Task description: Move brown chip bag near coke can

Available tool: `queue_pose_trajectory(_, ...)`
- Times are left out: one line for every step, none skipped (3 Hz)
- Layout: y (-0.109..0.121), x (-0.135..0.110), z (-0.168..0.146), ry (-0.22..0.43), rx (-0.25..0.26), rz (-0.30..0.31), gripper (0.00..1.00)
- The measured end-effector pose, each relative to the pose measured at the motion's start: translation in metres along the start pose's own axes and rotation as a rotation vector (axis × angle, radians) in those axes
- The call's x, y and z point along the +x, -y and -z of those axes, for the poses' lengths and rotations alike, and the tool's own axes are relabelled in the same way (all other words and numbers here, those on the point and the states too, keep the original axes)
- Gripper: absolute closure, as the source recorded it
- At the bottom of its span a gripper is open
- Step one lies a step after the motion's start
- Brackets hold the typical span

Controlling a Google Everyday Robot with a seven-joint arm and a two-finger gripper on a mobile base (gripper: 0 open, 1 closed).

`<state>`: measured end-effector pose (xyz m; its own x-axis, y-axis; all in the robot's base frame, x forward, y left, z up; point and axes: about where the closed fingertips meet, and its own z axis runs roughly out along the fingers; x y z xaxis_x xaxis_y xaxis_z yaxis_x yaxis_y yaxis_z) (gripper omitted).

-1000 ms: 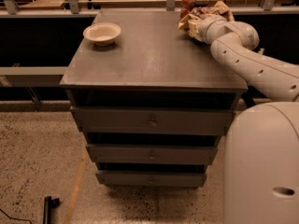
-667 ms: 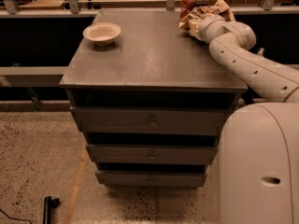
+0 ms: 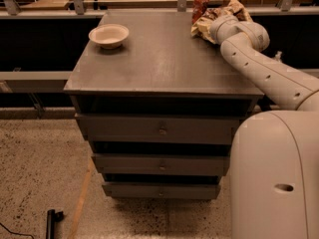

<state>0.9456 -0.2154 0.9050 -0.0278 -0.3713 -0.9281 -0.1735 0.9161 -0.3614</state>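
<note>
The brown chip bag (image 3: 218,15), crinkled with cream-tan ends, lies at the far right corner of the grey cabinet top (image 3: 164,54). The red coke can (image 3: 200,5) stands upright just left of it, touching or almost touching the bag. My gripper (image 3: 219,25) is at the bag, at the end of the white arm that reaches in from the right. The arm's wrist hides the gripper's tips and part of the bag.
A cream bowl (image 3: 108,35) sits at the far left of the cabinet top. The cabinet has three drawers (image 3: 162,129) facing me. A rail (image 3: 149,3) runs behind the cabinet. My white base (image 3: 276,178) fills the lower right. A dark tool (image 3: 51,220) lies on the speckled floor.
The arm, the bag and the can stay in nearly the same place. My gripper has opened and let go of the bag.
</note>
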Motion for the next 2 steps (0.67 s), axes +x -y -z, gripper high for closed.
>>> queue_pose_trajectory(0.012, -0.023, 0.01, -0.05, 0.025, 0.021, 0.0)
queue_pose_trajectory(0.045, -0.063, 0.053, -0.047, 0.061, 0.002, 0.0)
